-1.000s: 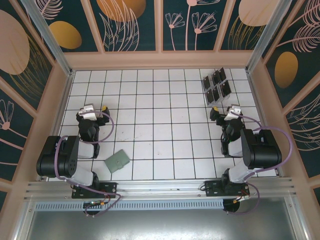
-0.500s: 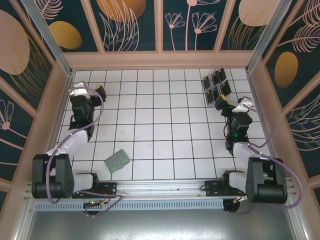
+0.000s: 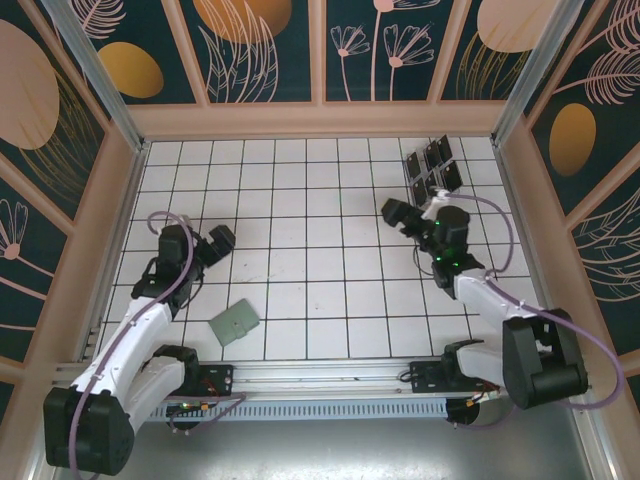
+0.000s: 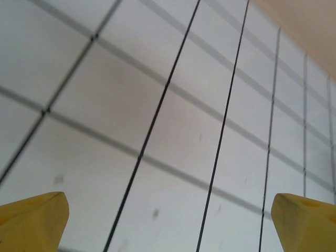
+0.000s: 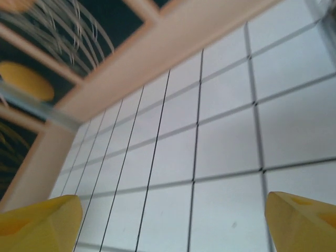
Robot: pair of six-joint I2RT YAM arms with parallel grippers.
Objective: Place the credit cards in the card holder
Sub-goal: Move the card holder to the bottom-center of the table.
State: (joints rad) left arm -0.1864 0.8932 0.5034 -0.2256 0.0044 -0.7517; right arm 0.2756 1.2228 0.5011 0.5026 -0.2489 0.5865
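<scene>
Moved since half a second ago: left gripper [image 3: 217,244], drawn in toward the card holder [image 3: 234,322], now just beyond it on the far side and not touching; right gripper [image 3: 394,212], swung leftward off the credit cards [image 3: 437,153], now well to the right of the card holder and farther back.

- Left gripper: released, jaws spread wide. Yellow fingertips [image 4: 32,219] at opposite lower corners of the left wrist view, bare white tiled floor [image 3: 320,250] between them.
- Right gripper: likewise released. Yellow fingertips [image 5: 41,222] wide apart in the right wrist view, nothing held.
- Card holder: sage green, flat on the floor, turned askew to the grid lines, near the arm bases on the left side.
- Credit cards: black, clustered, far to the right of the card holder, toward the back right corner.
- Surround: peach wooden frame [image 3: 320,118] behind, dark panels with plant motifs above.
</scene>
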